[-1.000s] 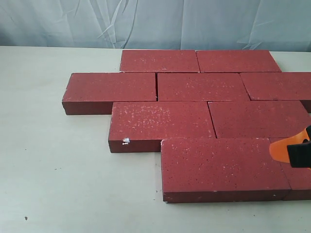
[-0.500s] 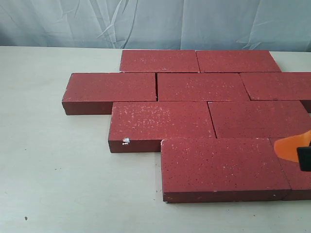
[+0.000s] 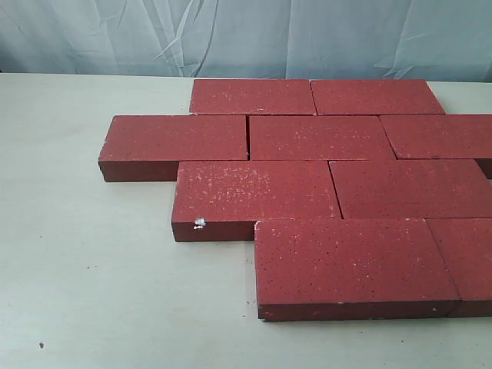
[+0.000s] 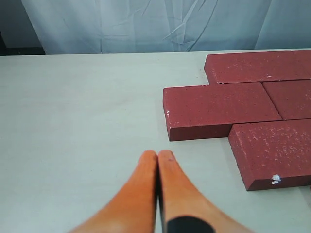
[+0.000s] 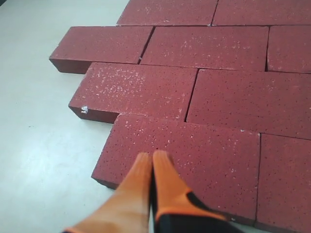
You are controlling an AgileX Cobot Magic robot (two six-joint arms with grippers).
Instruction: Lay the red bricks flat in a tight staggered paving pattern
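Several dark-red bricks [image 3: 319, 138] lie flat on the pale table in four offset rows, edges touching. The nearest row holds a full brick [image 3: 350, 261] and a second one [image 3: 470, 257] cut by the view's right edge. The same bricks [image 5: 228, 104] fill the right wrist view. My right gripper [image 5: 152, 156] is shut with nothing in it, hovering over the nearest brick [image 5: 194, 155]. My left gripper [image 4: 158, 156] is shut and empty over bare table, apart from the left end brick [image 4: 218, 109]. Neither gripper shows in the exterior view.
A pale wrinkled cloth [image 3: 246, 38] hangs behind the table. Bare tabletop [image 3: 84, 261] lies left of and in front of the bricks. A small white chip [image 3: 199, 224] marks the corner of a third-row brick.
My right gripper, seen at the exterior view's right edge over the nearest row, has drawn back to the right and left that view. The bricks have not moved.
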